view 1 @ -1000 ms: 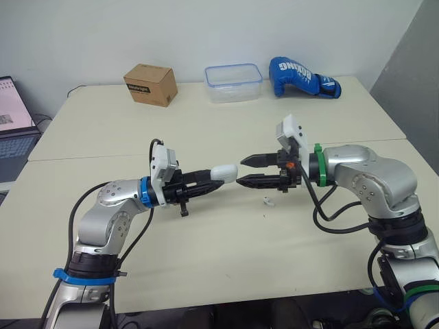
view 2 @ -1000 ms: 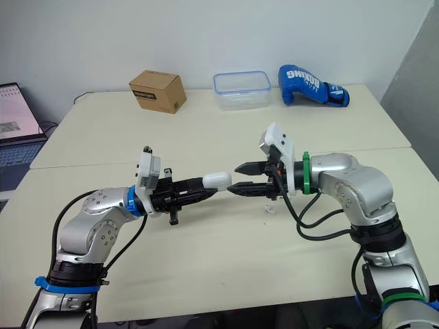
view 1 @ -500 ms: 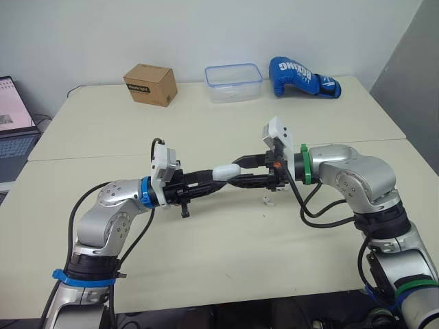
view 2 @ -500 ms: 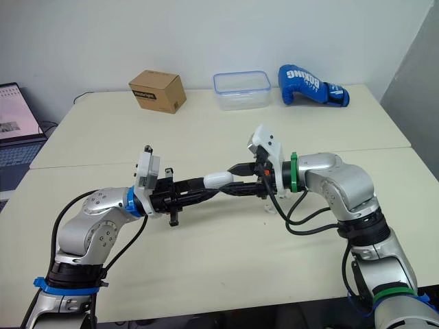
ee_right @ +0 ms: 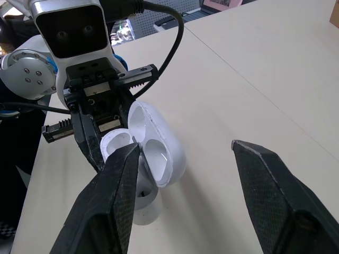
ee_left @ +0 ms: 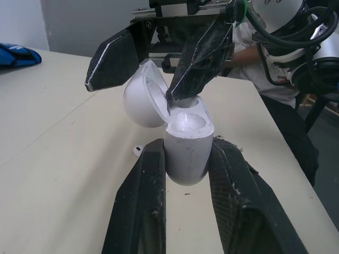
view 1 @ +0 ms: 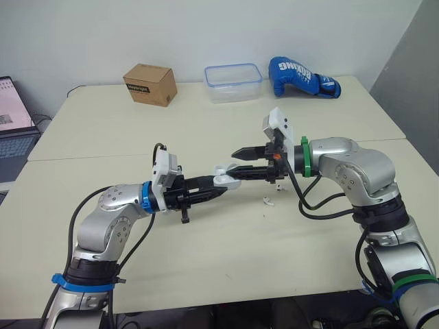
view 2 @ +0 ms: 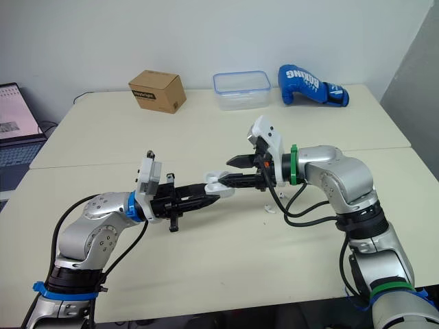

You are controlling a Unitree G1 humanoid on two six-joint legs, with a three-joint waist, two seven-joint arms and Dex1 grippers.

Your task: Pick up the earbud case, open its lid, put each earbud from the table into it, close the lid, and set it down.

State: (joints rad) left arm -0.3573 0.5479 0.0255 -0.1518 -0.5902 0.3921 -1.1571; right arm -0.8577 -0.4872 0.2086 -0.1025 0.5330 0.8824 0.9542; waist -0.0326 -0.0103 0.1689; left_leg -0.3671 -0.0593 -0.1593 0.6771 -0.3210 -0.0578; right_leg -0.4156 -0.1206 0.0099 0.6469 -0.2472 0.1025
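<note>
The left tool (view 1: 214, 188) is closed on the white earbud case (ee_left: 186, 151), holding it above the worktop (view 1: 103, 130) with its lid (ee_left: 142, 103) swung open. The right tool (view 1: 238, 163) is partly open and holds nothing, with one fingertip at the joint between lid and body. Two earbuds lie on the worktop nearby. A blue glove (view 2: 310, 84) at the far edge reads "BOXING". The label on the cardboard box (view 1: 150, 84) is too small to read.
</note>
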